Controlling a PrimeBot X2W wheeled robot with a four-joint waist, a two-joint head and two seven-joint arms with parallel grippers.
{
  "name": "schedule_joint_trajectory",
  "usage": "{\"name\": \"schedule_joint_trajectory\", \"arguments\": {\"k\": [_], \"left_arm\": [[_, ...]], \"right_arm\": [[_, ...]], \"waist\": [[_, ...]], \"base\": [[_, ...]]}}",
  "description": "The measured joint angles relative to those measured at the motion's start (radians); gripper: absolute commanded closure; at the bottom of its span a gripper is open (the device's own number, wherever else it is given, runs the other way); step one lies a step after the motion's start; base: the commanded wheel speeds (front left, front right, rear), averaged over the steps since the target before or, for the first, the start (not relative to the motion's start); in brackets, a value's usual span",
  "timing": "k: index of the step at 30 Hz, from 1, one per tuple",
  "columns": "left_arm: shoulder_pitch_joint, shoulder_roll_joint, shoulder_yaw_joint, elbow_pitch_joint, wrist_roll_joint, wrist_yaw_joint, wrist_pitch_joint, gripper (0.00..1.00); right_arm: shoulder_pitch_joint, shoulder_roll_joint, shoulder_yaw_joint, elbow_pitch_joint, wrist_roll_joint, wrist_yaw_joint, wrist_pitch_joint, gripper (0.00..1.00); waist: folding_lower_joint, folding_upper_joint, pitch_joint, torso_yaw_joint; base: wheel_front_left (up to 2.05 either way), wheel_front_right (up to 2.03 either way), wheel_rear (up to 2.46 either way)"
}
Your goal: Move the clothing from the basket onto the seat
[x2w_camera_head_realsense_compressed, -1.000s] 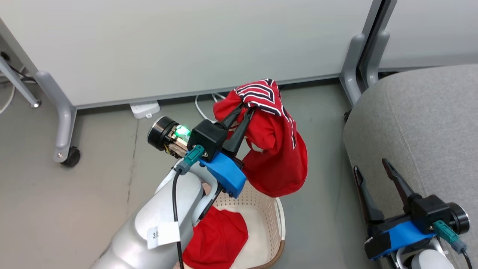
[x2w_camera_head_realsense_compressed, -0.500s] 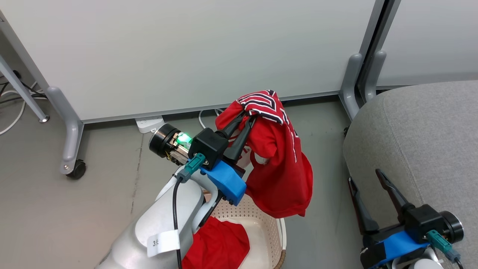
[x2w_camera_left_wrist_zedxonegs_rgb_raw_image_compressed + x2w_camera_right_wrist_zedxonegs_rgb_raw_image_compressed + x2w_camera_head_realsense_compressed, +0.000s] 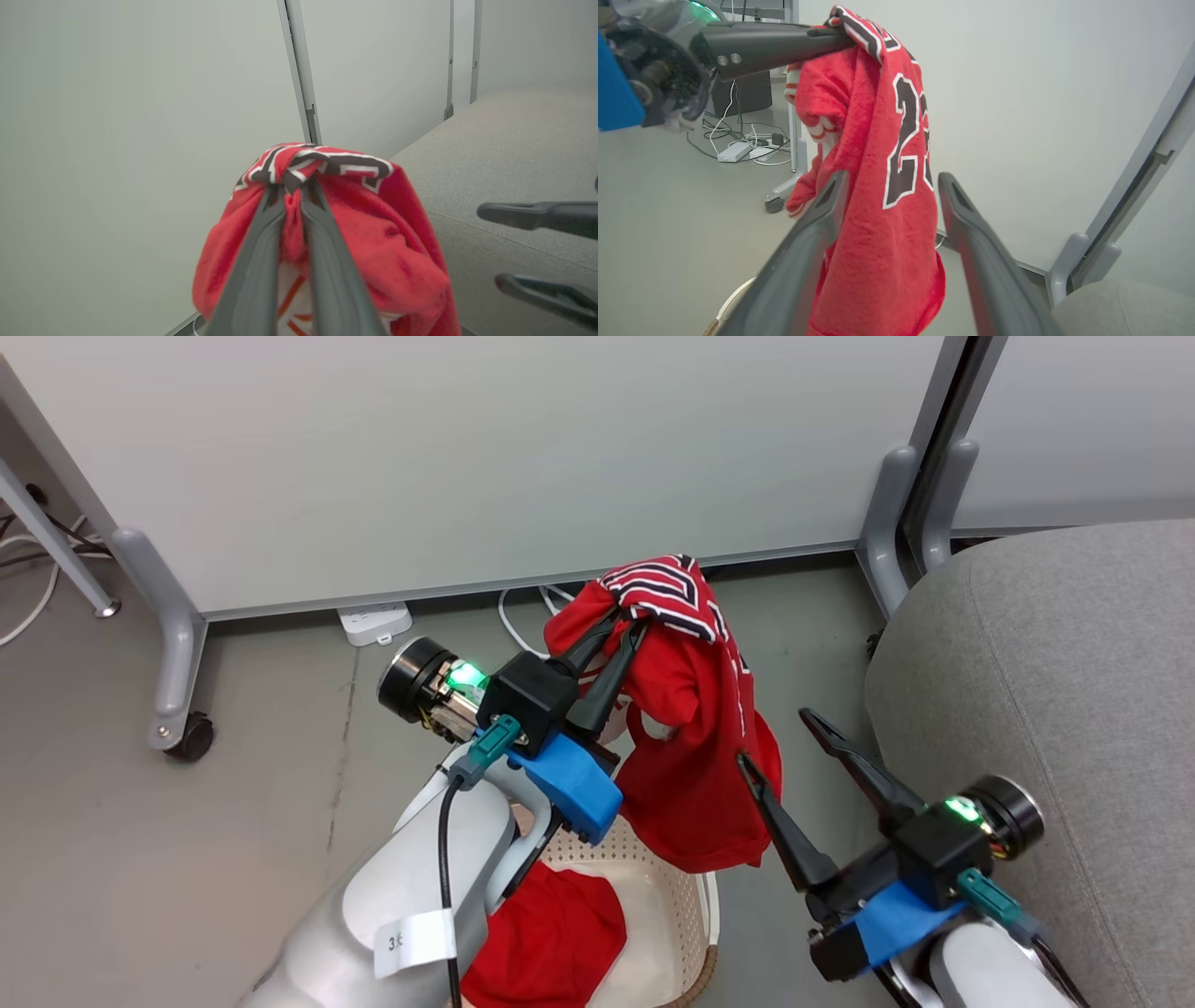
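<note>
My left gripper (image 3: 627, 621) is shut on the top of the red jersey (image 3: 695, 747), which hangs in the air above the far rim of the basket (image 3: 698, 910). In the left wrist view the fingers (image 3: 292, 186) pinch the striped trim. A plain red garment (image 3: 551, 943) lies inside the basket. My right gripper (image 3: 775, 737) is open beside the jersey's lower right edge. In the right wrist view its gripper (image 3: 893, 177) stands either side of the numbered cloth (image 3: 887, 233) without touching it. The grey seat (image 3: 1055, 644) is at the right.
White partition panels (image 3: 467, 457) stand behind on grey feet, one with a caster (image 3: 191, 737). A power strip (image 3: 375, 621) and white cables lie on the floor under the panel. Grey partition posts (image 3: 896, 513) stand close to the seat's far corner.
My right gripper has risen and swung left from the seat's edge toward the hanging jersey. The left gripper still holds the jersey in about the same place. The head camera shifted slightly.
</note>
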Motion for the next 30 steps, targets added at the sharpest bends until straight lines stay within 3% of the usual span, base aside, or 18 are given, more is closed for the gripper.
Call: {"name": "schedule_joint_trajectory", "arguments": {"k": [11,23,24,25,30], "left_arm": [[-0.029,-0.026,-0.023,-0.003,0.018,-0.003,0.000,1.00],[-0.063,-0.049,-0.033,0.002,0.028,-0.012,0.000,1.00],[-0.063,-0.050,-0.034,0.002,0.028,-0.012,0.000,1.00],[-0.063,-0.052,-0.034,0.003,0.029,-0.012,0.000,1.00],[-0.063,-0.056,-0.035,0.004,0.033,-0.015,0.000,1.00]], "right_arm": [[-0.185,0.027,0.082,0.131,-0.021,0.000,0.000,0.00],[-0.340,0.089,0.046,0.323,-0.097,0.000,0.000,0.00],[-0.346,0.094,0.045,0.337,-0.095,0.000,0.000,0.75],[-0.350,0.099,0.046,0.345,-0.095,0.000,0.000,1.00],[-0.367,0.112,0.049,0.360,-0.090,0.000,0.000,1.00]], "waist": [[0.0000,0.0000,0.056,0.017],[0.0000,0.0000,0.095,0.029],[0.0001,-0.0001,0.095,0.029],[0.0001,0.0000,0.094,0.030],[0.0000,0.0000,0.089,0.033]], "base": [[0.00,0.00,0.00],[0.00,0.00,0.00],[0.00,0.00,0.00],[0.00,0.00,0.00],[0.00,0.00,0.00]]}}
